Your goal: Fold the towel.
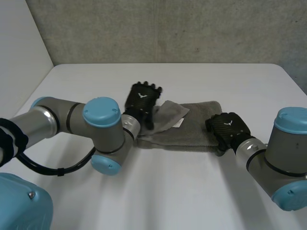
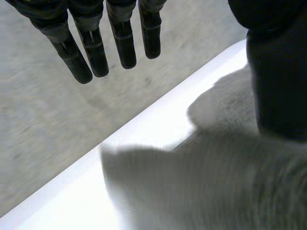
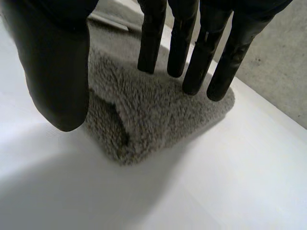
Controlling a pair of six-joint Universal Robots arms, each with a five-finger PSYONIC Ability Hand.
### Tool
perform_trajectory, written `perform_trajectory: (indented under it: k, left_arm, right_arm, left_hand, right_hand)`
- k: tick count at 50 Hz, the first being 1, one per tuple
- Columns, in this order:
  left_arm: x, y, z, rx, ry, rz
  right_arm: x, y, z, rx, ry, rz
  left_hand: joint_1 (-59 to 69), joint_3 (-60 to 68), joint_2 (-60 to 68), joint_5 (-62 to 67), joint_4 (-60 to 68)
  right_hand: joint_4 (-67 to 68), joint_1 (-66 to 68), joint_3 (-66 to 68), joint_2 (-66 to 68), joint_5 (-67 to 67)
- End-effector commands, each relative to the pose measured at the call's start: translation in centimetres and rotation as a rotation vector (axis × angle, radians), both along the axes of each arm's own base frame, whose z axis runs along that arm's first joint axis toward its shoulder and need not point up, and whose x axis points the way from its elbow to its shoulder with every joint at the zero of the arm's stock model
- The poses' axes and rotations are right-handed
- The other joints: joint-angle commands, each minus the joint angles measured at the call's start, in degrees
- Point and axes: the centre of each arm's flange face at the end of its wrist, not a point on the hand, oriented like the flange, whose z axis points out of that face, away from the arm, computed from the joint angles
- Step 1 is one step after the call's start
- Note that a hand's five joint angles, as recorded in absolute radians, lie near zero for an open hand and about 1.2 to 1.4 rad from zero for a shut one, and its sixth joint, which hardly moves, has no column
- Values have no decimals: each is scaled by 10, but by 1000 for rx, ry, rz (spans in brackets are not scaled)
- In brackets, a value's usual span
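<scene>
We see the grey towel (image 1: 192, 125) lying in the middle of the tabletop (image 1: 158, 191) as a long folded band running 9 to 3 o'clock, with a paler flap (image 1: 169, 115) cocked up at its 9 o'clock end. There the left hand (image 1: 143, 100) has straight, spread fingers and holds nothing; whether its thumb touches the flap we cannot tell. The right hand (image 1: 229, 128), fingers likewise straight, covers the 3 o'clock end. Bare tabletop lies toward 6 and 12 o'clock.

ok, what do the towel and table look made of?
Towel: grey terry cloth, probably cotton; fuzzy looped pile, soft rounded folds. Table: smooth white top, maybe laminate or painted board; even surface, no grain, dull sheen.
</scene>
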Motion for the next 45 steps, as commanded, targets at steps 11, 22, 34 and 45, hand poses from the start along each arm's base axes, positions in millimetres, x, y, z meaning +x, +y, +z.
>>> perform_trajectory:
  k: [11,22,34,45]
  left_arm:
    - [19,20,2,21,-74,65]
    - [9,43,17,5,-61,16]
    - [-9,61,28,-27,-32,-82]
    - [-23,54,-8,5,-65,-150]
  right_arm:
    - [-6,-16,-14,-105,151,-72]
    - [-9,-17,-9,-121,180,-86]
    - [-8,-13,-12,-108,180,-71]
    - [-8,-14,-13,-105,183,-74]
  left_hand:
    - [-25,-25,-27,-131,-26]
    - [-29,-28,-30,-134,-30]
    - [-34,-33,-35,-139,-35]
    - [-34,-33,-35,-139,-35]
  right_hand:
    - [312,309,311,312,308]
    - [286,283,284,285,281]
    - [282,279,281,282,278]
    - [282,279,281,282,278]
